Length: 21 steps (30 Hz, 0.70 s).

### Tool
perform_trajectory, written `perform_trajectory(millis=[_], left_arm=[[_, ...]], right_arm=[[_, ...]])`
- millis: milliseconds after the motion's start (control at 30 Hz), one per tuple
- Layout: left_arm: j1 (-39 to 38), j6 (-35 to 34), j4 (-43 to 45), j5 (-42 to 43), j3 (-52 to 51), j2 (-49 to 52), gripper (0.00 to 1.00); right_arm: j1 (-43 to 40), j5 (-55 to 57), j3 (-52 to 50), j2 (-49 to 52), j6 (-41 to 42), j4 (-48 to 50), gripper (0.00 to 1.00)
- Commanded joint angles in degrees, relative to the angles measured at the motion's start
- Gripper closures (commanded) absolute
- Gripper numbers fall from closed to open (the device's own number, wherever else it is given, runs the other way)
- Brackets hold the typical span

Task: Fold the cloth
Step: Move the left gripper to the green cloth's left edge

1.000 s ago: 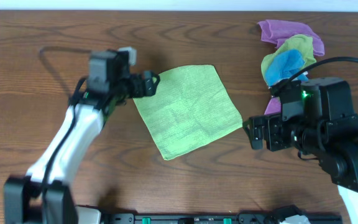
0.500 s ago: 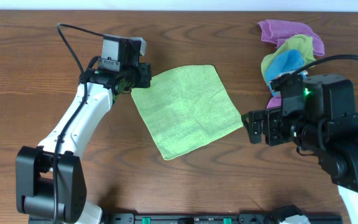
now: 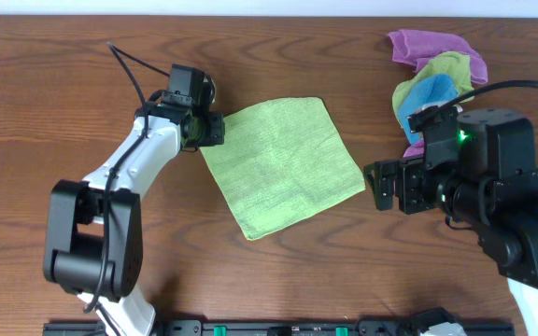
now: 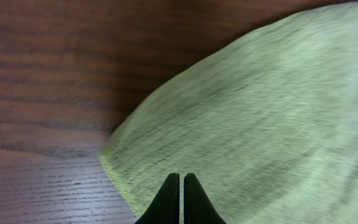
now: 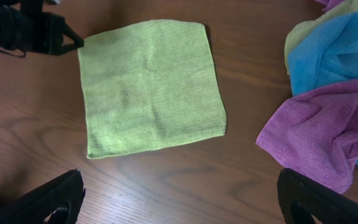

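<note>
Finding the green cloth (image 3: 283, 163) lying flat on the dark wooden table (image 3: 63, 56), one corner sitting right at the tips of the left pincer (image 4: 181, 179) and the rest spreading away ahead of those tips. Holding the left pincer's fingers pressed together tip to tip, just inside that corner's edge; not managing to tell whether touching the fabric or gripping any of it. Holding the right pincer (image 5: 180, 183) with its fingers spread wide apart, hanging clear of the cloth, with the cloth lying ahead of it and slightly to its left, the nearest corner close by. Noting a soft, thin fabric with a fine ribbed weave, a faint crease or two, rounded corners and a roughly square outline; noting streaky brown grain on the table. Judging the sides about equal, so taking the corner-to-corner line as the long axis: running from the left pincer's tips across to near the right pincer's tips, the edges lying askew to the table's edge. Spotting a heap of other cloths (image 3: 432, 75), purple, yellow-green and blue, bunched up ahead and to the right of the right pincer in the right wrist view, apart from the green one.
</note>
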Motion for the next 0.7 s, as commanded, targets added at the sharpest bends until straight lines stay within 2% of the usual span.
perform_trajectory(millis=[0, 667], left_arm=[[-0.2, -1.2, -0.22, -3.41, 1.03, 1.99, 0.94], [0.02, -1.14, 9.62, -8.55, 1.05, 11.3, 0.94]], right_arm=[[-0.48, 0.61, -0.02, -0.11, 0.81, 0.11, 0.01], [-0.48, 0.57, -0.04, 0.31, 0.87, -0.13, 0.01]])
